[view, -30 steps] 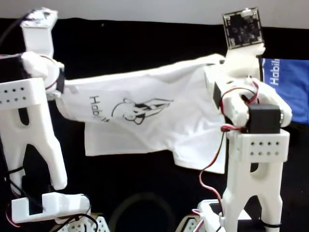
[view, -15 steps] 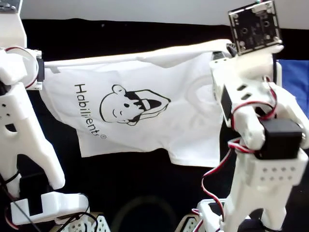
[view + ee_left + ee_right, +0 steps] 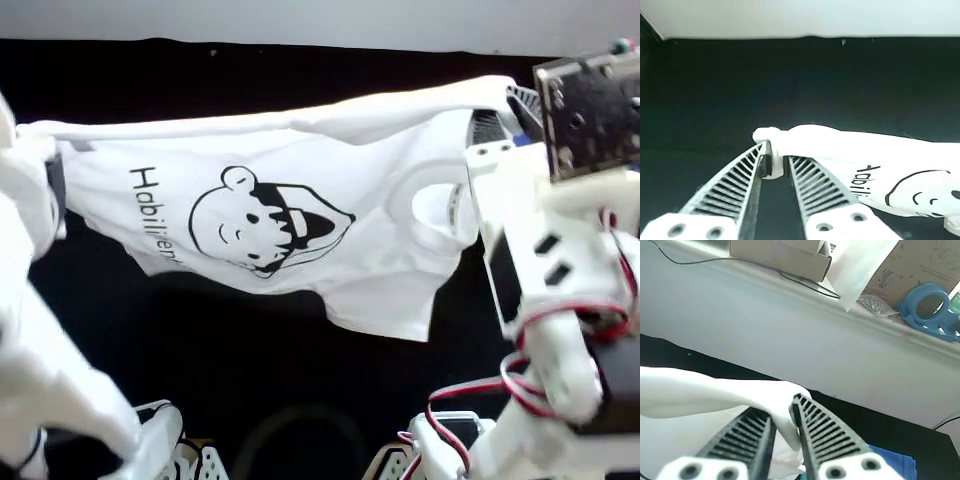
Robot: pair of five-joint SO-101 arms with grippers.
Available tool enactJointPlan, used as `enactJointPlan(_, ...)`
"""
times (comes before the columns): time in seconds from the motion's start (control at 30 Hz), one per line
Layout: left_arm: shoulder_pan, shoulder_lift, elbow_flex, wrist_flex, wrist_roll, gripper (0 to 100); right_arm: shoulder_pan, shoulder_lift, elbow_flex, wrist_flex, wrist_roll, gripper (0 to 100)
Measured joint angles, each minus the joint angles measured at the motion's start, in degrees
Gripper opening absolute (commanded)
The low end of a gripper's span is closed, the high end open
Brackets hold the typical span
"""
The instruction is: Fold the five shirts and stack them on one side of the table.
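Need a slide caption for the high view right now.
Left arm and right arm hold a white shirt stretched by its top edge over the black table.

1. A black cloth [image 3: 250,400] covers the table
2. A white wall [image 3: 740,325] stands behind the table
3. On the ledge above the wall sit a brown box [image 3: 780,252], a white paper [image 3: 860,262] and a blue ring-shaped thing [image 3: 927,310]
4. A thin black wire [image 3: 812,289] runs along the ledge near the box
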Motion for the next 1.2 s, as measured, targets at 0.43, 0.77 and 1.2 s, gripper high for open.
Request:
enactJointPlan(0.43,-0.44,-8.88,-0.09,0.0,0.0,1,0.09,-0.97,-23.3,10.29,0.0,0.5)
enactJointPlan(0.77,-5.45,-7.38,13.19,0.0,-1.76,1,-2.73,-0.79,-7.3,4.13,0.0,0.5)
enactJointPlan(1.2,2.99,14.42,21.54,-3.96,-2.02,1,-6.42,0.88,39.3,-29.98,0.0,0.5)
